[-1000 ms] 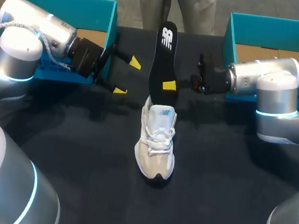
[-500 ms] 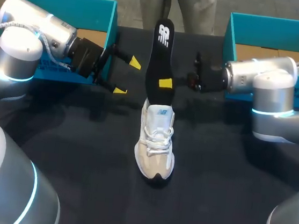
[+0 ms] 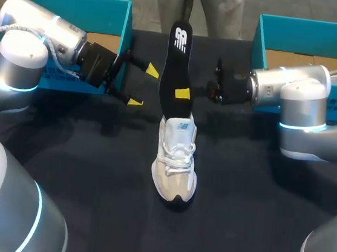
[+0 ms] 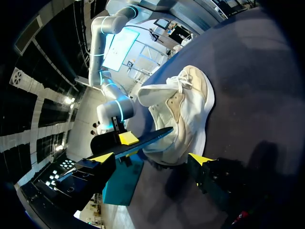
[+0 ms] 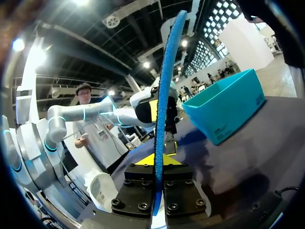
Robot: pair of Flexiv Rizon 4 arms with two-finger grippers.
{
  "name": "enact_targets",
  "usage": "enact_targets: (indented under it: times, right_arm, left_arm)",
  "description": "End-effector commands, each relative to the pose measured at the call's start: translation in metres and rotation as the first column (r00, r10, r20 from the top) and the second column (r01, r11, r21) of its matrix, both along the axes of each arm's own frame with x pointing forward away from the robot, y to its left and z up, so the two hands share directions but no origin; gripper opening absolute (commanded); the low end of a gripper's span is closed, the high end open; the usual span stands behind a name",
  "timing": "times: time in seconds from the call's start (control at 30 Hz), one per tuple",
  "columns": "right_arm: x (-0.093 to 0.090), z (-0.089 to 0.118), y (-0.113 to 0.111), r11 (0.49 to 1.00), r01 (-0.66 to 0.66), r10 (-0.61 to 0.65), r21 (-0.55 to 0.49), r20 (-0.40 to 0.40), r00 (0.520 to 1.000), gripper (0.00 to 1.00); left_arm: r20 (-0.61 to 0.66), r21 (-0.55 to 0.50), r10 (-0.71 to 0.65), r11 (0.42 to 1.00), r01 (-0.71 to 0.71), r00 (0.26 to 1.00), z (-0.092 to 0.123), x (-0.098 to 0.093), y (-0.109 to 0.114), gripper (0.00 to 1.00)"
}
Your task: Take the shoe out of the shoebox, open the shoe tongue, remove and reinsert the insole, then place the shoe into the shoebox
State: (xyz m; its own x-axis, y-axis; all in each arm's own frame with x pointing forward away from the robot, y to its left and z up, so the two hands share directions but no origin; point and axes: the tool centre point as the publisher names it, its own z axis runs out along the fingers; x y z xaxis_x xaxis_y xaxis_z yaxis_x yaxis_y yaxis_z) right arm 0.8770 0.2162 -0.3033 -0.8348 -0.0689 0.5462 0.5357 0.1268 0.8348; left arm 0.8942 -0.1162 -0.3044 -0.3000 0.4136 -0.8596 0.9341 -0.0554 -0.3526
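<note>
A white and beige shoe [image 3: 176,163] stands on the black table, toe toward me. The black insole [image 3: 176,66] rises from behind the shoe's heel opening, its lower end at the collar. My right gripper [image 3: 182,93] is shut on the insole's middle, one yellow tip showing against it. In the right wrist view the insole [image 5: 165,90] stands edge-on between the shut right gripper [image 5: 159,160]. My left gripper [image 3: 144,87] hangs open just left of the insole, holding nothing. In the left wrist view the shoe [image 4: 186,107] and insole [image 4: 143,139] lie ahead of the open left gripper [image 4: 151,160].
A teal shoebox [image 3: 117,11] stands at the back left behind my left arm. A second teal box [image 3: 265,27] stands at the back right behind my right arm. Black cloth covers the table in front of the shoe.
My right arm has carried the insole a little to the left and further back, so it now leans over the shoe's heel. The left arm and the shoe have stayed put.
</note>
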Motion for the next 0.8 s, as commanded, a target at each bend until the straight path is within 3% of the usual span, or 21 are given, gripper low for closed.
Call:
enact_targets:
  times: [0.03, 0.8]
  right_arm:
    - [-0.002, -0.001, 0.003, 1.0, 0.01, -0.01, -0.004, -0.003, 1.0, 0.0]
    - [-0.015, -0.018, -0.003, 0.999, 0.03, -0.031, -0.025, -0.016, 0.999, 0.0]
  left_arm:
    - [0.001, 0.002, 0.002, 1.0, -0.002, 1.0, 0.0, -0.001, -0.001, 1.0]
    - [0.001, 0.002, 0.002, 1.0, -0.002, 1.0, 0.0, -0.001, -0.001, 1.0]
